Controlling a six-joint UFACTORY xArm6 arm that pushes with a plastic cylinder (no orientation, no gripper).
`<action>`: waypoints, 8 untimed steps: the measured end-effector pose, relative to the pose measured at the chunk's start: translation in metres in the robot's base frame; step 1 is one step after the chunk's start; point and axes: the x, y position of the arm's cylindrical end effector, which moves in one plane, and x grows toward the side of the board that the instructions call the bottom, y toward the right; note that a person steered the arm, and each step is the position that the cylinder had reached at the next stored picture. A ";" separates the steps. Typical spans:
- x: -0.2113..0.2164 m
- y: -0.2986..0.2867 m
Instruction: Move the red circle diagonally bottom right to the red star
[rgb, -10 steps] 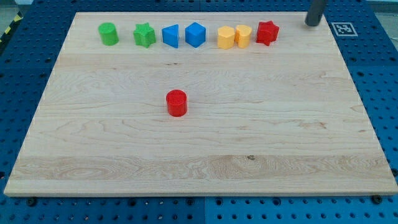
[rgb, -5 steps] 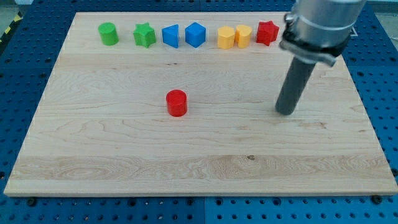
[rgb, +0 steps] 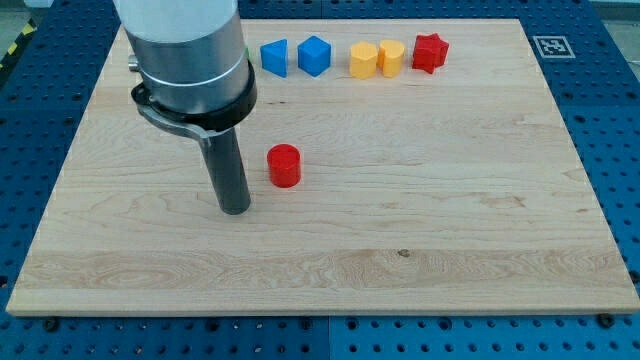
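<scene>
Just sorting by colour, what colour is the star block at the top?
Red: the star, clearest in the camera view.

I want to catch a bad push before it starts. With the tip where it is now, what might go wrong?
My tip sits to the view's left of the red circle and slightly lower, apart from it. Pushing from here may send it mostly rightward, missing the spot below-right of the red star. An off-centre contact might let the circle slip off the rod. The arm hides the row's left end.

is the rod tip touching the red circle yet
Apart. The camera view shows bare wood between my tip and the red circle; the tip sits to the circle's left and slightly lower.
</scene>
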 end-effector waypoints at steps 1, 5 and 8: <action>-0.024 0.002; -0.040 0.136; -0.065 0.229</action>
